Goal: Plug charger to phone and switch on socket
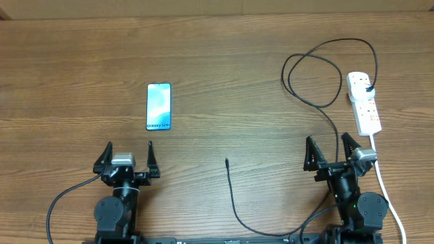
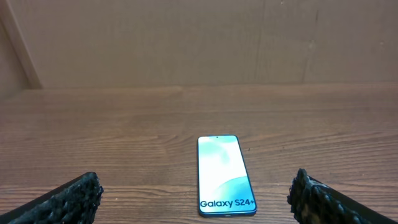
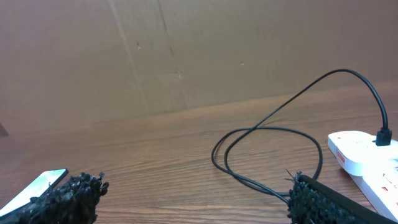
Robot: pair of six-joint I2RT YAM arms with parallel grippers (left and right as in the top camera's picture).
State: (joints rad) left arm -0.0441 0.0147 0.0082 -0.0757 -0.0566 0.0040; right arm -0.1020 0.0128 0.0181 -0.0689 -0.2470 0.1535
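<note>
While both arms wait at the near edge with nothing held, most of the risk lies in the cable. On the brown wood-grain table (image 1: 217, 54), the white elongated power strip (image 1: 364, 102) with small red switches lies at the far right. It looks light enough to slide if a switch is pressed off-centre or its cord is tugged. The slim smartphone with a pale blue screen (image 1: 159, 106) lies flat on the left, just ahead of the left arm's fingers (image 1: 106, 157), which stand wide apart and empty. Unbraced, it could skate away when the connector is pushed in. The long thin black charger cable (image 1: 234, 196) is plugged into the strip, loops, and passes close by the right arm's fingers (image 1: 310, 154), also spread wide and empty, so that arm could snag it. The cable's small black connector tip (image 1: 226, 161) lies mid-table, well apart from the phone. Being thin and low, it may twist in a pinch and meet the port misaligned.
</note>
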